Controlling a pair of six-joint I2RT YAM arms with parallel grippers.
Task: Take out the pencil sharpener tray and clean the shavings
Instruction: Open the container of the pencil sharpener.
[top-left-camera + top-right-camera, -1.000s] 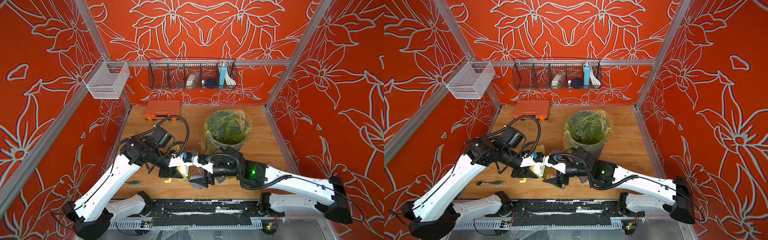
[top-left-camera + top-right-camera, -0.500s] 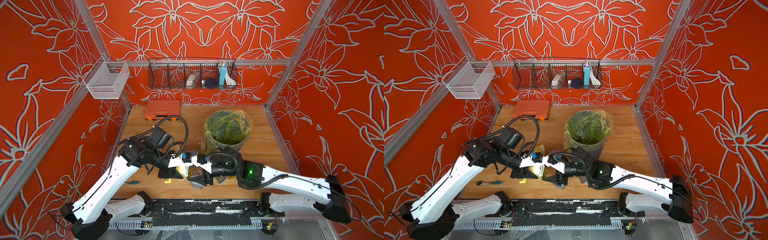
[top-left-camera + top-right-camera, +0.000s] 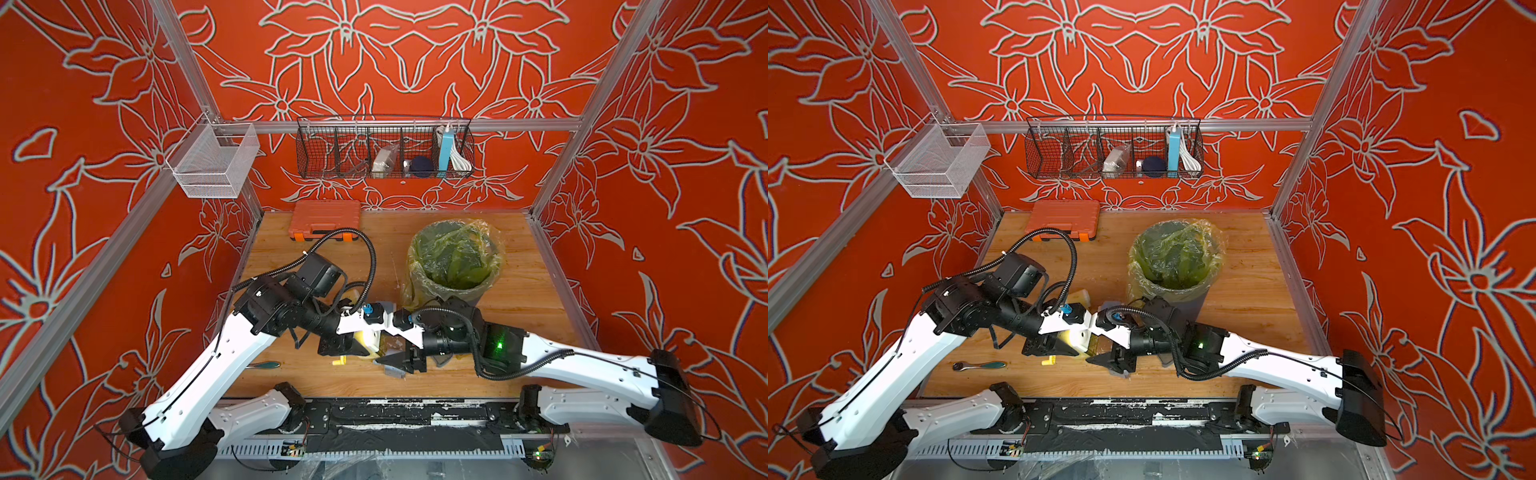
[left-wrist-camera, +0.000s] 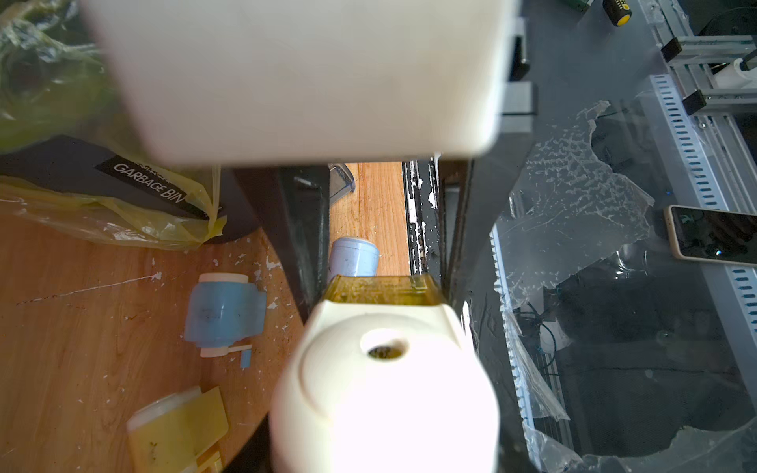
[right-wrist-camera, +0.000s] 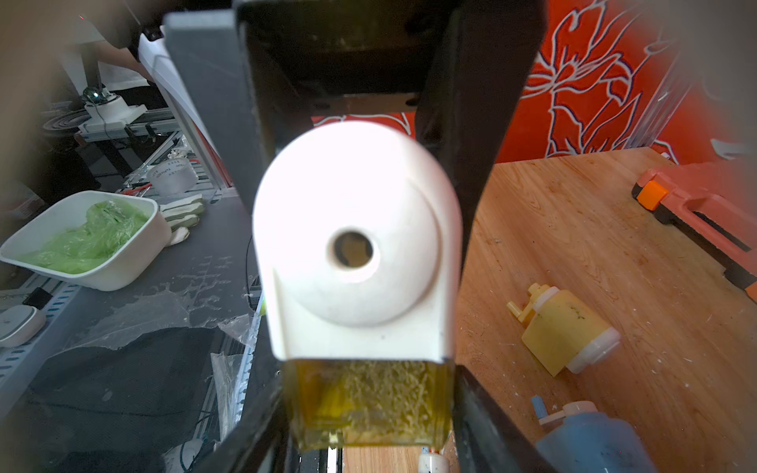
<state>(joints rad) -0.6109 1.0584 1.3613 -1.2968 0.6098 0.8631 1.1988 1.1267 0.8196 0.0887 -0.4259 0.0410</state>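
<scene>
My left gripper (image 3: 353, 345) is shut on a cream pencil sharpener (image 5: 356, 245), holding it well above the wooden table near the front edge. A see-through amber tray (image 5: 368, 401) sticks out of the sharpener's end, and pale shavings (image 5: 389, 389) lie packed inside it. My right gripper (image 5: 368, 385) faces the left one. Its two black fingers (image 5: 483, 417) stand at the tray's two sides, but it is not yet shut on the tray. In the left wrist view the tray (image 4: 381, 290) shows beyond the sharpener (image 4: 385, 389). White flecks of shavings (image 4: 262, 270) dot the wood.
A garbage bin (image 3: 453, 262) lined with a yellow-green bag stands just behind the right arm. A blue sharpener (image 4: 223, 311) and a yellow sharpener (image 5: 565, 331) lie on the table. An orange case (image 3: 324, 220) sits at the back, and a ratchet tool (image 3: 262, 365) lies front left.
My right gripper's jaws have narrowed around the tray. The left arm has held still.
</scene>
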